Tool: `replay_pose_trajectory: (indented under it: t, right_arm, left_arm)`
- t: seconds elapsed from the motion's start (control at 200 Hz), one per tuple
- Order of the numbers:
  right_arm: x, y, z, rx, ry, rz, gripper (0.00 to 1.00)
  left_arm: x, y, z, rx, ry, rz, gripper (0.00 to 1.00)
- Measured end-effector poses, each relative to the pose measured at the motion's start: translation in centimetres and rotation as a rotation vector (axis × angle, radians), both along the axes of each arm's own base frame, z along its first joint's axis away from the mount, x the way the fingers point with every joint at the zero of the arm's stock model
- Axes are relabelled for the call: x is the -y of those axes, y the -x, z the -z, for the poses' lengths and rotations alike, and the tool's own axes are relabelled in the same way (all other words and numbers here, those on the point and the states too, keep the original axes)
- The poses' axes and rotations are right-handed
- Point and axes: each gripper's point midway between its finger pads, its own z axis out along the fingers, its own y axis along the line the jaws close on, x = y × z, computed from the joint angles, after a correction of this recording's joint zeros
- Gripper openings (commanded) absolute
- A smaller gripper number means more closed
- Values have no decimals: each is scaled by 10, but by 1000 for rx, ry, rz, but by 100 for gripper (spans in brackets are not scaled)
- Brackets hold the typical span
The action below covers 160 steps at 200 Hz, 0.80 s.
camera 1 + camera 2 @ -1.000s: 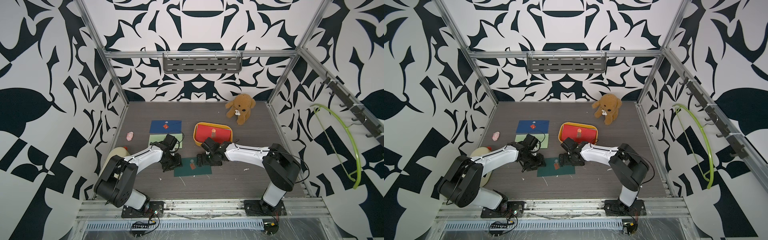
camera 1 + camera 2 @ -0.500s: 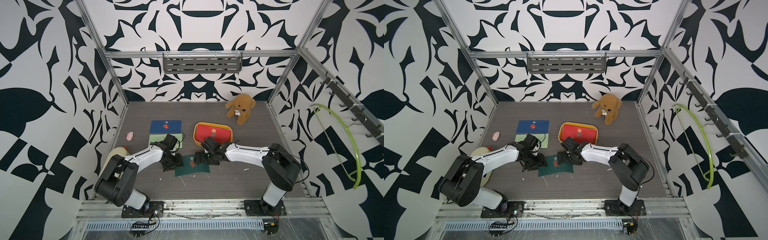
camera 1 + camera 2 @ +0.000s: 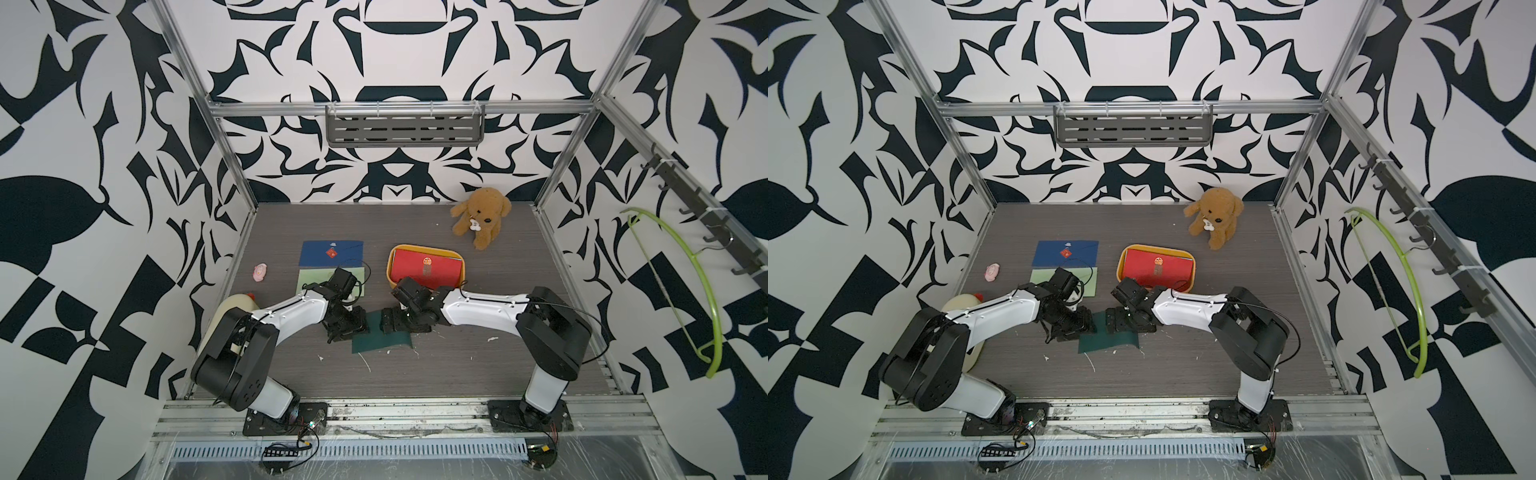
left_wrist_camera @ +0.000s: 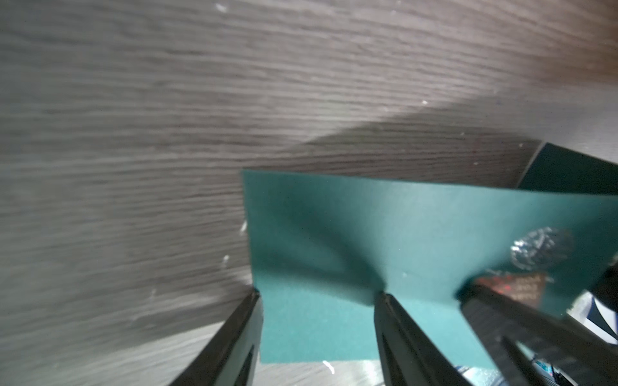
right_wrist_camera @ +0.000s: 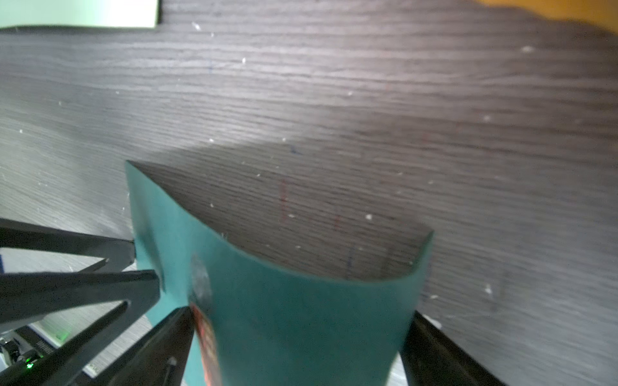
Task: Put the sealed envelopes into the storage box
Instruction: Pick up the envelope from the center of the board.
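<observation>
Both grippers meet at the dark green envelope point(image 3: 380, 336), near-centre on the table. Left gripper point(image 4: 319, 295) is half-spread along its left edge — right gripper point(image 5: 301, 317) spans it wide, bowing it. The storage box point(image 3: 428, 250) lies just beyond — nearer the right arm.

You are looking into a lab test cell: patterned walls point(image 3: 104, 208) and aluminium framing point(image 3: 232, 166) enclosing the wood-grain tabletop point(image 3: 457, 365).

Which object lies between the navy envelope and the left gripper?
In both top views, the light green envelope lies between the navy envelope and the left gripper.
</observation>
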Motion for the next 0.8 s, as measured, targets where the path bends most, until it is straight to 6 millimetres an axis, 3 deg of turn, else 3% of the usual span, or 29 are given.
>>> replay_pose_trajectory:
  t: [0.185,0.345,0.465,0.63,0.8]
  right_arm:
    - [3,5,4,10,35,-19,79]
    - [11,10,7,41,58,-53,78]
    - [18,12,8,61,80,-76,78]
    - [24,13,9,82,101,-105,78]
    - [31,17,10,103,106,-143,79]
  left_arm:
    - [3,0,-1,0,10,5,60]
    - [4,-5,-8,4,5,24,60]
    - [14,-23,-23,46,22,71,59]
    - [38,-51,-45,130,83,226,53]
    - [50,-59,-45,182,122,424,51]
